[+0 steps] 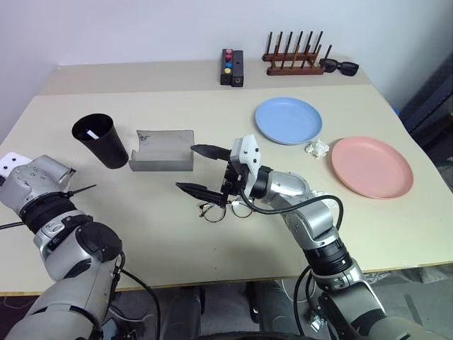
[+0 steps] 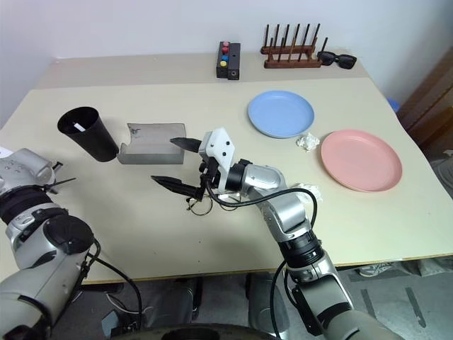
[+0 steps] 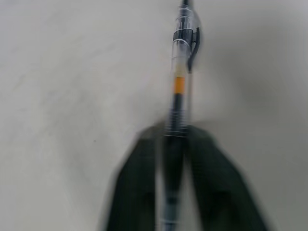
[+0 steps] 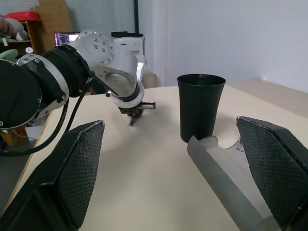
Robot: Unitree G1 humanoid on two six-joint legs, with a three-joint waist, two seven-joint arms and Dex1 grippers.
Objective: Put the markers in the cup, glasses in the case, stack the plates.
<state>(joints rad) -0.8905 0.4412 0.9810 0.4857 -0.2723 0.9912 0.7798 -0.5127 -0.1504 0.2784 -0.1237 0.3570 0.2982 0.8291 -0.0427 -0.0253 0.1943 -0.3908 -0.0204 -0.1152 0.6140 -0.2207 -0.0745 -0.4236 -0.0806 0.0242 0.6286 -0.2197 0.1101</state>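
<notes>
Left and right eye views: a stereo pair set high on the head, looking forward and down over the whole table (image 1: 212,269) from its near edge to the far edge, and sharing almost the same field. Left wrist view: very close, looking along the left gripper (image 3: 174,144) down onto the tabletop, with a pen between the fingers. Right wrist view: low and near level, looking between the wide-set fingers (image 4: 77,168) across the table towards the cup (image 4: 200,106) and open case (image 4: 231,178), both also in the eye views.
</notes>
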